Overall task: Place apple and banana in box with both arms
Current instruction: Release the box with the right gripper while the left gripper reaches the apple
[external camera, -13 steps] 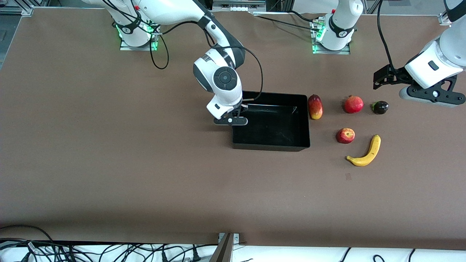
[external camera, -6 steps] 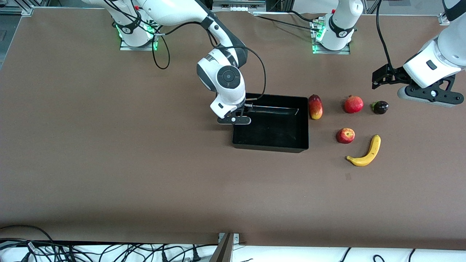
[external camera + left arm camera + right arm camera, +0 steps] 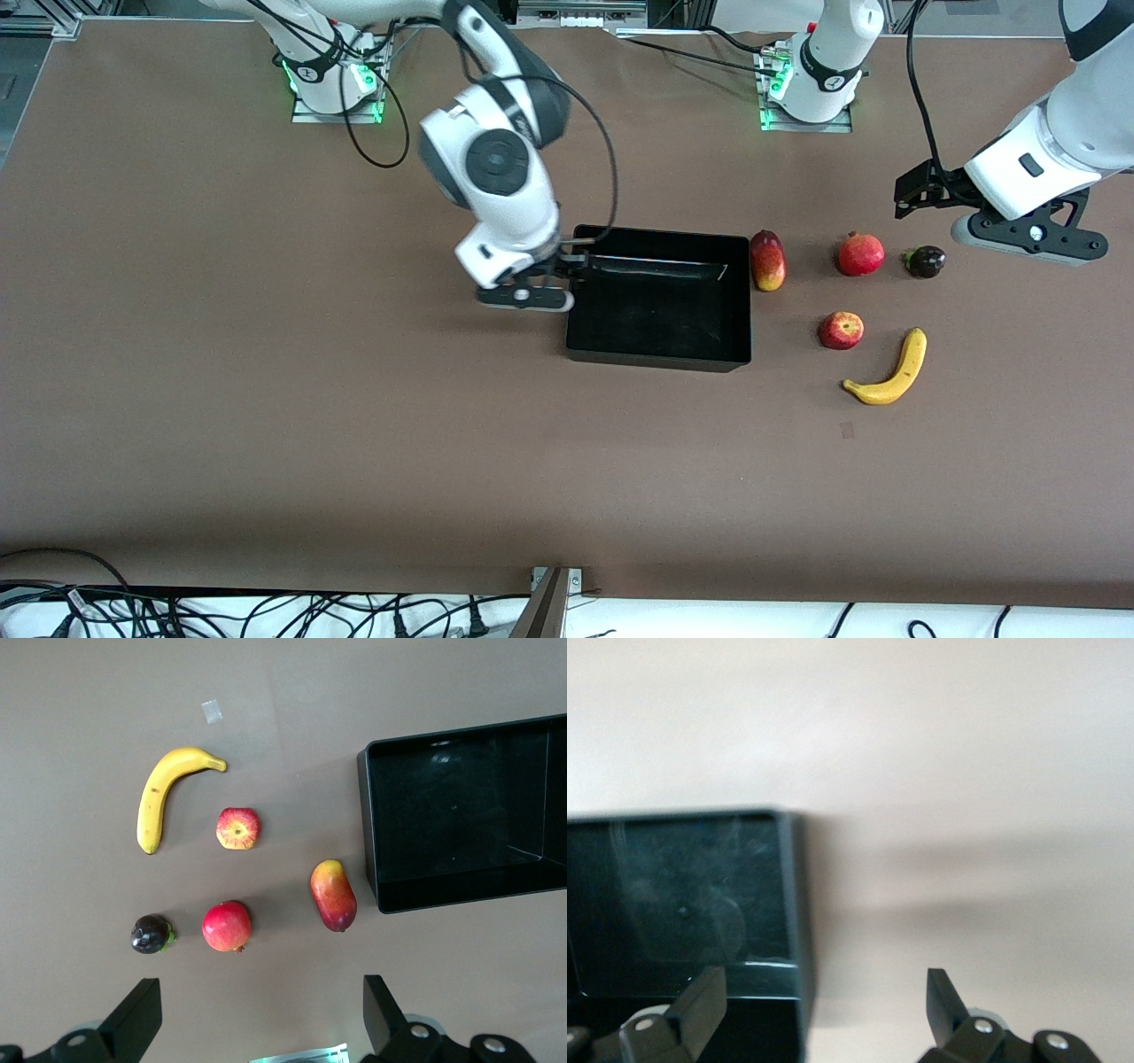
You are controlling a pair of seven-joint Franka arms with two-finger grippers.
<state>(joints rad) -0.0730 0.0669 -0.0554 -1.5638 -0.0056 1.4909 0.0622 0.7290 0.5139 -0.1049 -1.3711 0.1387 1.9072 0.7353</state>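
The black box (image 3: 747, 301) sits mid-table and holds nothing. The apple (image 3: 841, 330) and the banana (image 3: 889, 372) lie on the table beside it, toward the left arm's end. My right gripper (image 3: 532, 297) is open and empty above the box's wall at the right arm's end. In the right wrist view (image 3: 824, 1001) that wall (image 3: 793, 895) lies between its fingers. My left gripper (image 3: 1028, 237) is open and empty, high over the table by the dark fruit. The left wrist view (image 3: 261, 1019) shows the banana (image 3: 164, 793), the apple (image 3: 237, 828) and the box (image 3: 368, 833).
A red-yellow mango (image 3: 767, 260), a pomegranate (image 3: 860, 254) and a small dark fruit (image 3: 925, 261) lie in a row farther from the front camera than the apple. They also show in the left wrist view: mango (image 3: 333, 895), pomegranate (image 3: 226, 926), dark fruit (image 3: 151, 933).
My right gripper has moved from over the box's corner toward the right arm's end, out past the wall. My left gripper has drifted slightly toward the box. The fruits have not moved.
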